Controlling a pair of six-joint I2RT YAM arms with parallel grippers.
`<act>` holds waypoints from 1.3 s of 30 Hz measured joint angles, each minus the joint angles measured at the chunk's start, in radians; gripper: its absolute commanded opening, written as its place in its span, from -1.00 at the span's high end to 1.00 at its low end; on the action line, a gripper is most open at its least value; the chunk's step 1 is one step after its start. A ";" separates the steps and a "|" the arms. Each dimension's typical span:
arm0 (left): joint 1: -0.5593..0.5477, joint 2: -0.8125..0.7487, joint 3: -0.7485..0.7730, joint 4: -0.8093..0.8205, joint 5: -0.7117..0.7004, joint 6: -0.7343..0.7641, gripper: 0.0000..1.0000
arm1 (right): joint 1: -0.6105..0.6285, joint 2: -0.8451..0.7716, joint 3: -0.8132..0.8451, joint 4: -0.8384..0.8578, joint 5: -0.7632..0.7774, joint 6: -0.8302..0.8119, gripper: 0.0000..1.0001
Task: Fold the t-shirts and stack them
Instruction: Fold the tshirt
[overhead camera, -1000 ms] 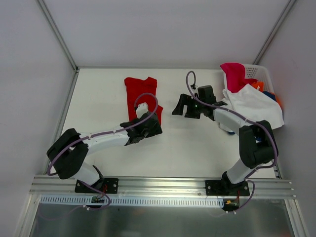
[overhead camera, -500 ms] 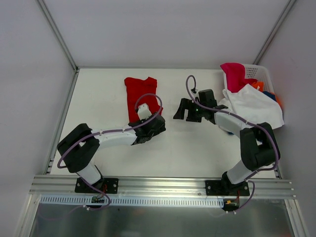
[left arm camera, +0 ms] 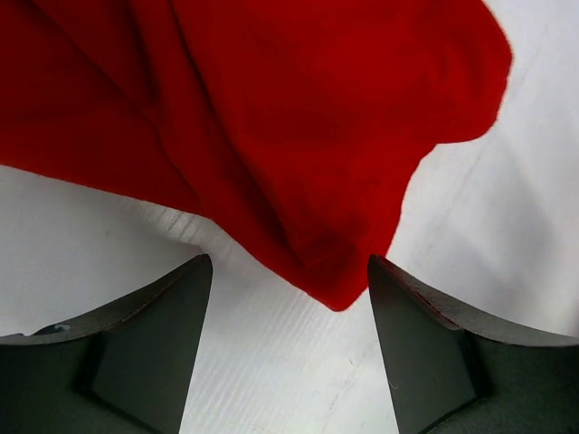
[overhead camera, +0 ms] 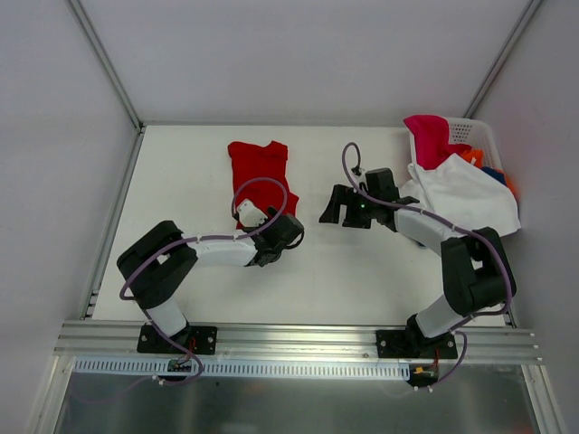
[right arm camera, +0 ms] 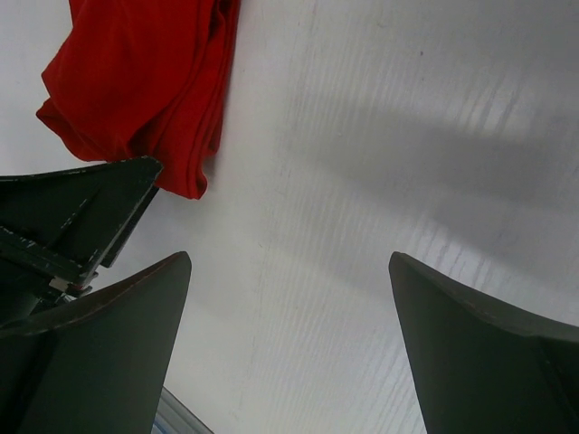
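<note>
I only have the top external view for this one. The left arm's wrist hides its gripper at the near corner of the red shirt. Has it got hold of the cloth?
Observer: No. The left wrist view shows the left gripper open, with a corner of the red t-shirt lying between its fingers, not pinched.
Operator: Is that corner flat?
Observer: No, it is rumpled, with folds running up from the tip.
Operator: Anything in the right gripper?
Observer: Nothing. The right gripper stands wide open over bare table. The shirt's edge shows only at the upper left of its wrist view, outside the fingers.
</note>
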 measured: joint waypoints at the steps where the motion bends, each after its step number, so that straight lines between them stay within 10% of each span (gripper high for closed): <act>1: 0.000 0.010 0.003 -0.003 -0.002 -0.012 -0.41 | -0.002 -0.003 -0.006 0.000 0.000 0.000 -0.92; 27: 0.032 0.105 0.147 -0.011 -0.053 0.015 -0.44 | -0.007 -0.048 -0.089 0.012 -0.003 0.002 -0.91; 35: 0.042 0.105 0.147 -0.011 -0.053 0.019 -0.12 | -0.007 -0.048 -0.089 0.016 -0.003 0.002 -0.91; 39: 0.049 0.106 0.147 -0.011 -0.053 0.023 0.40 | -0.007 -0.048 -0.089 0.016 -0.003 0.002 -0.91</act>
